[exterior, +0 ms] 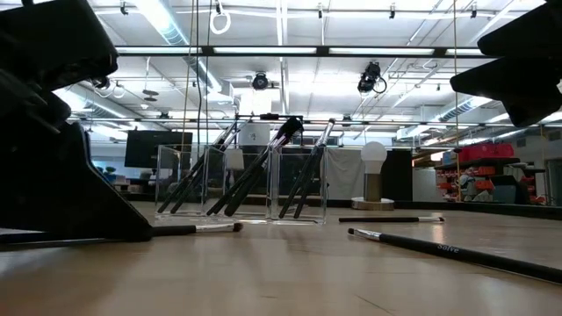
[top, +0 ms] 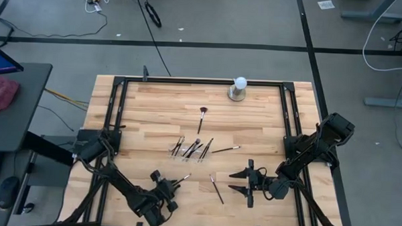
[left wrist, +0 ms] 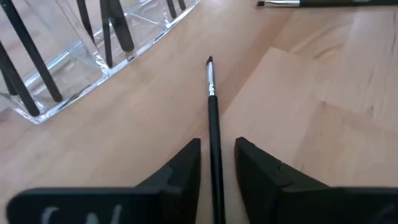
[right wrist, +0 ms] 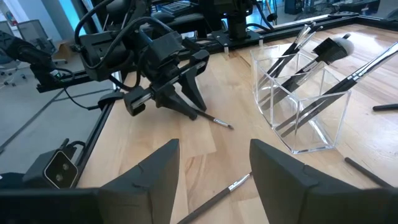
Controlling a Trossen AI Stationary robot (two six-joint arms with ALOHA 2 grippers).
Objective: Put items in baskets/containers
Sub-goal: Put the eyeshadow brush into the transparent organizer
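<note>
Straddling a brush (left wrist: 213, 112), left end effector (left wrist: 216, 163) sits beside clear tray (left wrist: 93, 62).

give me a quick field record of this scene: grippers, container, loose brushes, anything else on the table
left gripper: low at the table's near edge, fingers either side of a thin makeup brush lying on the wood
right gripper: open, empty, above the table
container: clear compartmented organizer mid-table, brushes leaning inside
loose brushes: one near the right gripper, one right of the organizer, one behind it
other: white ball on round base
</note>
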